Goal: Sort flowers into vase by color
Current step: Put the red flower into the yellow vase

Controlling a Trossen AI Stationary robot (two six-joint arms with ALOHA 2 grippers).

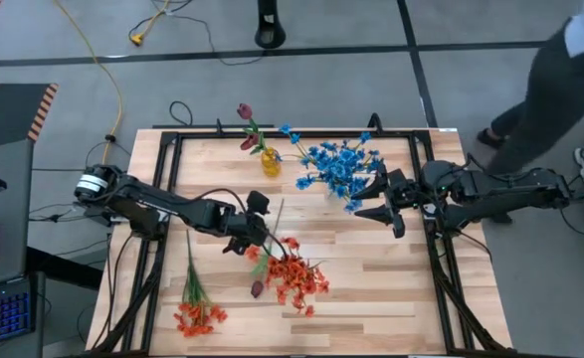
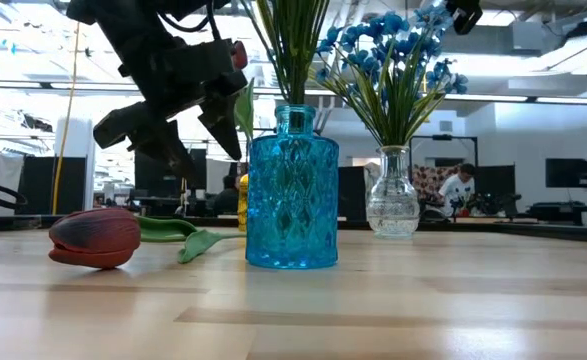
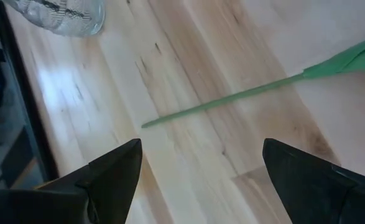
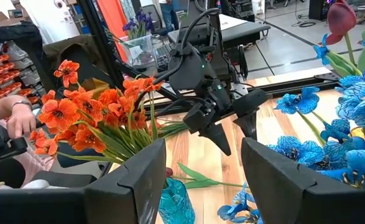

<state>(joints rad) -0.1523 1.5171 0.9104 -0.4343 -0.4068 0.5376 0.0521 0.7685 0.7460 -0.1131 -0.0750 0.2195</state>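
While open, left end effector (image 3: 201, 168) hovers above green stem (image 3: 232, 99).

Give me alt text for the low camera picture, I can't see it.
A blue glass vase holding green stems stands mid-table, a dark maroon tulip bud lying beside it. Behind stands a clear vase of blue flowers; the open left gripper hangs above the tulip's stem.

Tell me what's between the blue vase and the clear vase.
Bare tabletop only, in the low view, between the blue vase and the clear vase.
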